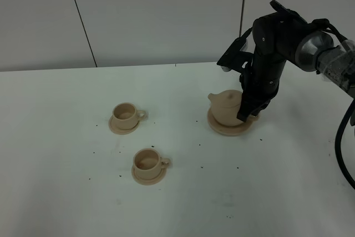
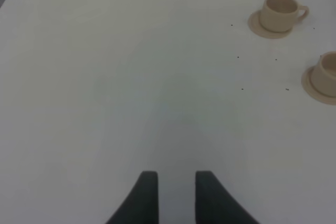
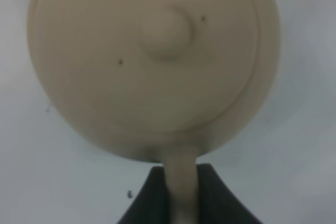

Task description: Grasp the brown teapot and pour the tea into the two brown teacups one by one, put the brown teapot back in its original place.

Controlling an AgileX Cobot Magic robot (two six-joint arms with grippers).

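The brown teapot (image 1: 227, 106) sits on its wide tan saucer (image 1: 230, 130) right of the table's middle, spout to the left. My right gripper (image 1: 249, 112) reaches down on the pot's right side. In the right wrist view its fingers (image 3: 181, 184) are closed around the loop handle, with the domed, knobbed lid (image 3: 165, 30) just beyond. The two brown teacups stand on their small saucers to the left, one farther back (image 1: 126, 114) and one nearer the front (image 1: 147, 161). My left gripper (image 2: 176, 182) hangs empty over bare table, jaws slightly apart, with both cups (image 2: 278, 11) (image 2: 328, 72) ahead of it.
The white table (image 1: 66, 181) carries small dark specks around the cups and the pot. A pale wall stands behind it. The right arm's black cable (image 1: 341, 137) hangs at the right edge. The left arm is outside the exterior view.
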